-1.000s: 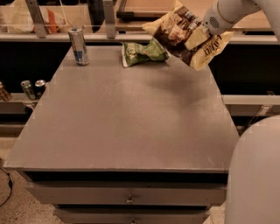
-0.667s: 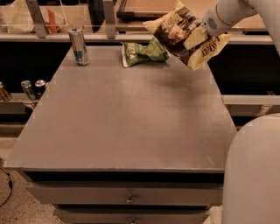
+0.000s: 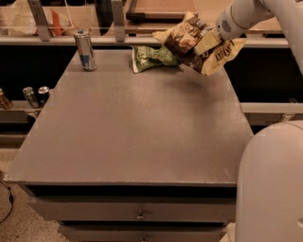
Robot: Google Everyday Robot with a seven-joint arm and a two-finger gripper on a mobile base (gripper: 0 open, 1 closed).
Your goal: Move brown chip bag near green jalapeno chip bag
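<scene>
Brown chip bag is what your gripper is letting go of, up in the upper right of the frame. The fingers are opening at the bag where its dark centre meets the cream-yellow end. That end, with its lettering, sticks out to the right below the wrist, and the other end points left. The brown chip bag hangs tilted and clear of the table, and you can see its shadow on the grey top just beneath it.

The white arm reaches in from the upper right corner to the gripper.

Just left of and slightly below the brown bag, the green jalapeno chip bag lies crumpled on the table near the far edge. The brown bag's left end overlaps the green bag's right end in the frame. You cannot tell from here whether the two touch.

Further left, a silver-blue drink can stands upright at the table's far left corner, well apart from both bags.

At the left edge of the frame, a few small cans stand on a lower shelf beside the table. Drawers run under the table's front edge, and the robot's white body fills the lower right corner.
</scene>
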